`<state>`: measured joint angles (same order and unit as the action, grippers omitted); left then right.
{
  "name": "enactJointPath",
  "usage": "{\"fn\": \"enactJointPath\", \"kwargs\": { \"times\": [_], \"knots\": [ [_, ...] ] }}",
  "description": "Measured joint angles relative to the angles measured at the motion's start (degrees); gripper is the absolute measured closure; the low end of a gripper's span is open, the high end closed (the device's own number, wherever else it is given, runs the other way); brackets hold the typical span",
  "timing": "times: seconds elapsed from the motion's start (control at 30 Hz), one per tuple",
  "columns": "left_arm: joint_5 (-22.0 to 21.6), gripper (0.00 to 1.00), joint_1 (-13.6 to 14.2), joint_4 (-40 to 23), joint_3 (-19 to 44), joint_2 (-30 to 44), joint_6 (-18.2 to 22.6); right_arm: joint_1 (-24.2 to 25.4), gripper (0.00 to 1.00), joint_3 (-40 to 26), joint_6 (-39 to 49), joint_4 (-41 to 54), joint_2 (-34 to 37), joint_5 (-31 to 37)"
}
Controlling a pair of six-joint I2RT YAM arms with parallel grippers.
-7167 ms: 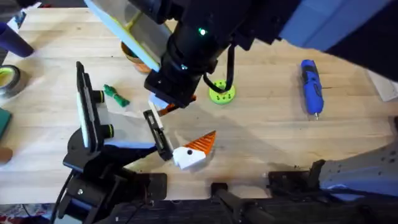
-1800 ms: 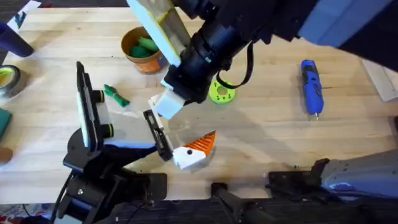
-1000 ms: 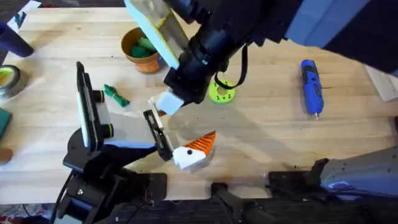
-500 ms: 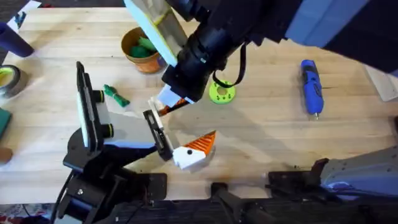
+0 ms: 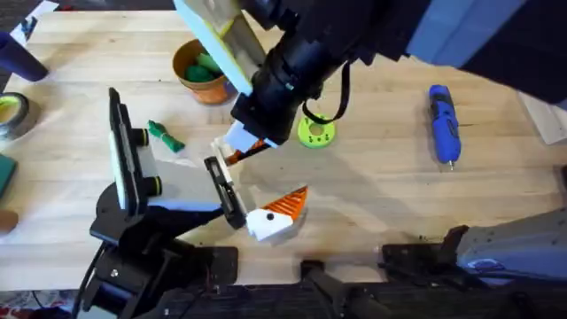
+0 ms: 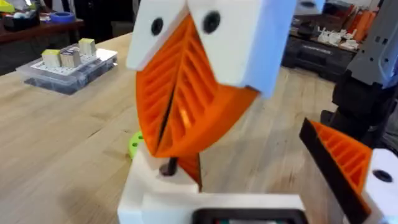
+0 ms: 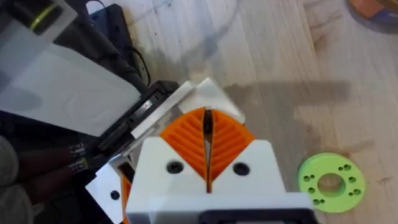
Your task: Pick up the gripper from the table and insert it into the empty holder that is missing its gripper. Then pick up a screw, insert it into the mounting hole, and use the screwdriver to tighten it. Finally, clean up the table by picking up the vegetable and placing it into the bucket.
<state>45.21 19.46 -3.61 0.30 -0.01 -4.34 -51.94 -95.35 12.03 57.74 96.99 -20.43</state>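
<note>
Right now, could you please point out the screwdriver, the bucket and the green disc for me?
screwdriver (image 5: 443, 122), overhead view, middle of its blue body.
bucket (image 5: 190, 85), overhead view, its orange-brown outer wall.
green disc (image 7: 329, 180), right wrist view, its flat top face.

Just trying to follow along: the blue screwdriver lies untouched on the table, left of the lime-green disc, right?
Not quite. The overhead view shows the blue screwdriver lying untouched on the table, but right of the lime-green disc, not left.

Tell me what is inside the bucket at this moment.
The bucket holds a plump light-green piece showing above its rim. Its right side is covered by the arm, so anything else inside cannot be seen.
</note>
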Motion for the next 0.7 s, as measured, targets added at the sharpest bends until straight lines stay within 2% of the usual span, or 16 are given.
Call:
{"fn": "enactJointPath", "kwargs": {
  "times": [0.53,0.7],
  "knots": [
    [-0.13,0.009,0.00,0.00,0.00,0.02,-0.52,-0.41,0.996,0.00,0.48,-2.75,0.74,0.00],
    [-0.11,0.009,0.00,0.02,0.00,0.02,-0.48,-0.70,0.996,0.00,0.51,-2.71,0.75,2.48]
  ]
}}
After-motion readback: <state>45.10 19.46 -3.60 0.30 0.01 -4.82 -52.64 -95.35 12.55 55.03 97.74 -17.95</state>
